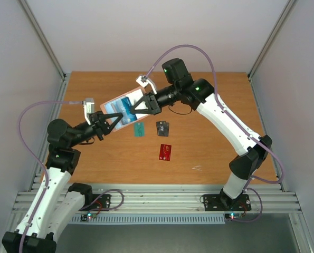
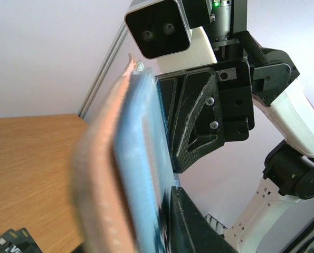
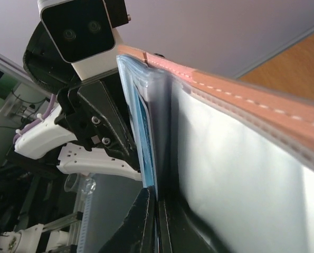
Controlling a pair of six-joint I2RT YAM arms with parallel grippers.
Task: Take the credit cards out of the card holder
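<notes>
Top view. Saw the card holder (image 1: 120,103) lifted clear of the table (image 1: 215,153), spread open and tilted, between the two arms. Found the left jaws clamped on its lower left edge, and the right jaws reaching onto the open face from the upper right. Made out a blue card (image 1: 122,112) inside the holder. Counted four cards lying flat on the table just below it: a teal card (image 1: 139,129), two overlapping black cards (image 1: 162,128) near its right side, and a red card (image 1: 165,152) closer to the arm bases.

Left wrist view. Saw the holder edge-on, close up and blurred, with the pink outside to the left and the blue inner face to the right. Noted one dark finger (image 2: 199,226) of the left jaws against that inner face; could not see the other. Saw the right arm's fingers behind the holder, near its top. Caught the two black cards in the bottom left corner, flat on the table.

Right wrist view. Found the right jaws pinched tight on the thin edge of the blue card, seated in the holder's pale inner pocket. Followed the stitched pink rim across the upper right. Spotted the left arm's wrist camera (image 3: 77,29) beyond.
</notes>
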